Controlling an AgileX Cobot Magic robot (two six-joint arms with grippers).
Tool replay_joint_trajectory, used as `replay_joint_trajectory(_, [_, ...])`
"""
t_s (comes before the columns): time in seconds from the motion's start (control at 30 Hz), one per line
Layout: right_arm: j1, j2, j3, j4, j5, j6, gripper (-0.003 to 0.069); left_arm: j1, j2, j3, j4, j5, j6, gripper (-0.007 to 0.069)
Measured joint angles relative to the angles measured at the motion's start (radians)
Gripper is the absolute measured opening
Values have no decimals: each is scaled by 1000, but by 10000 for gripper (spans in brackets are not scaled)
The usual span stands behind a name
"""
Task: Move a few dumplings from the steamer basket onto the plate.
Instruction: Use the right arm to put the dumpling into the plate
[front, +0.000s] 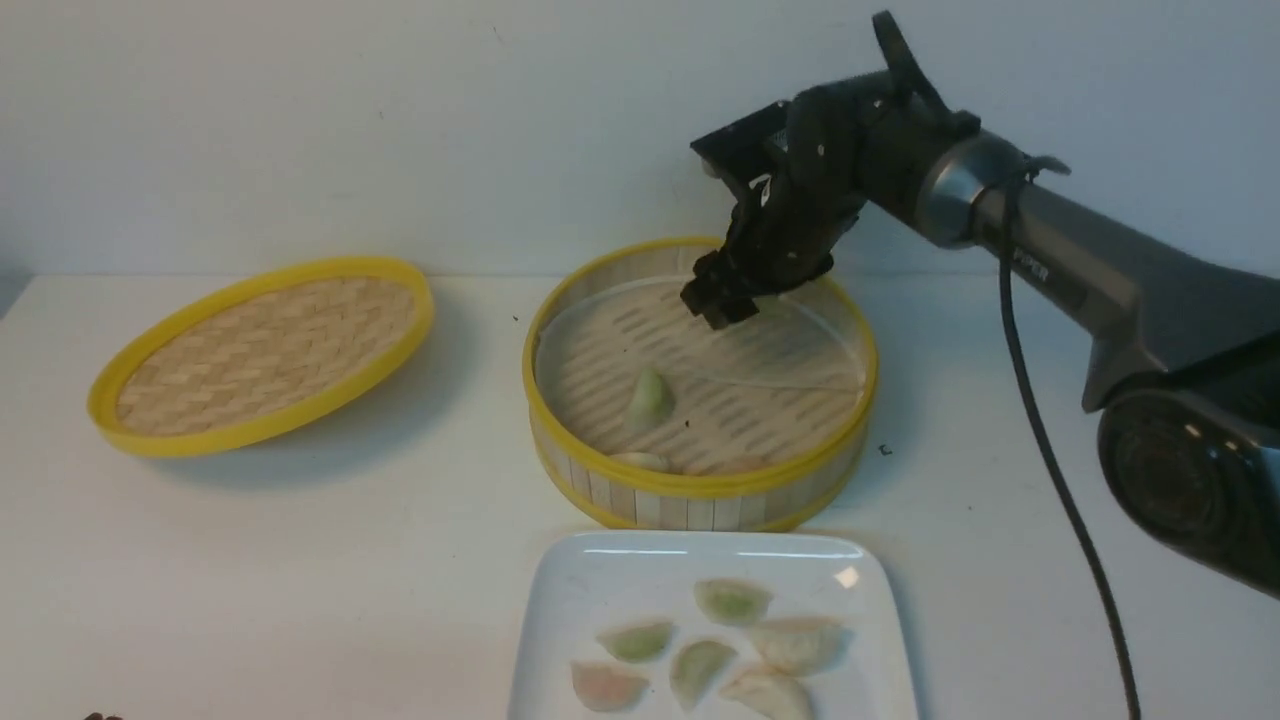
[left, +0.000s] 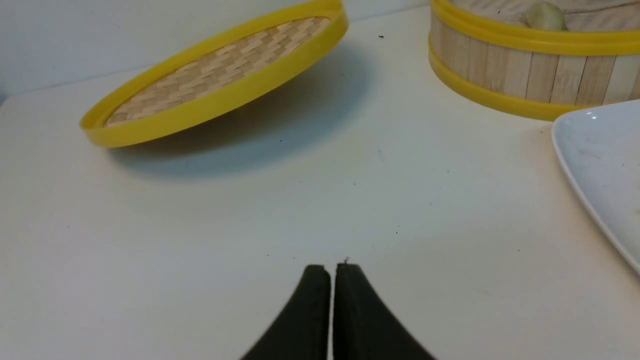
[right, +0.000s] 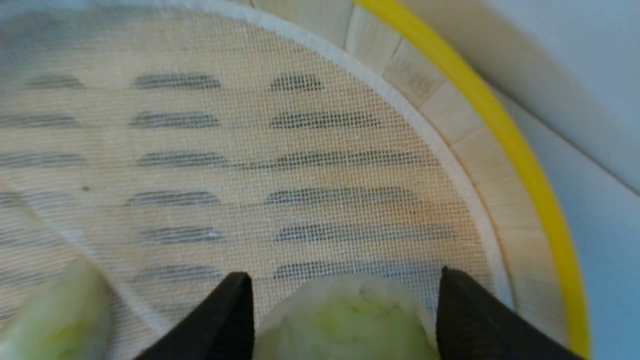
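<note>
- Your right gripper (right: 344, 274) has its jaws standing apart, straddling a pale green pleated dumpling (right: 345, 325). I'd call it clamped, since the jaws press on both sides.
- Why reach in so deep?
- That dumpling lies on the thin white mesh liner (right: 300, 150), close to the wall of the round bamboo steamer basket with yellow rims (right: 450, 115). So you come down steeply from above, wrist bent, forearm reaching over the rim. A second pale green dumpling (right: 55, 310) sits just beside the jaws, clear of them.
- And the drop?
- It's well in front of the hand, on the near side, past the basket's opposite rim: the white glossy square plate (front: 600, 570), with six dumplings (front: 733, 600) on it. Your left gripper (left: 332, 267) rests closed and empty, well apart.
</note>
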Motion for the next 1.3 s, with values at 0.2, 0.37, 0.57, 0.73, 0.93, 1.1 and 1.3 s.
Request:
replay_joint_trajectory(0.2, [0,-138,-81,22,114,0,426,0,0,0,0,0,0,-6])
replay_joint_trajectory(0.37, [0,-299,-8,104,123,0,426,0,0,0,0,0,0,-6])
replay_joint_trajectory(0.57, [19,-616,406,203,123,-17,426,0,0,0,0,0,0,-6])
replay_joint_trajectory(0.73, [66,-820,809,217,79,-33,426,0,0,0,0,0,0,-6])
replay_joint_trajectory(0.93, [85,-871,1174,241,-168,-34,426,0,0,0,0,0,0,-6])
replay_joint_trajectory(1.1, [85,-799,1292,255,-323,-31,426,0,0,0,0,0,0,-6])
replay_joint_trajectory(1.3, [85,-712,1290,324,-421,-38,426,0,0,0,0,0,0,-6])
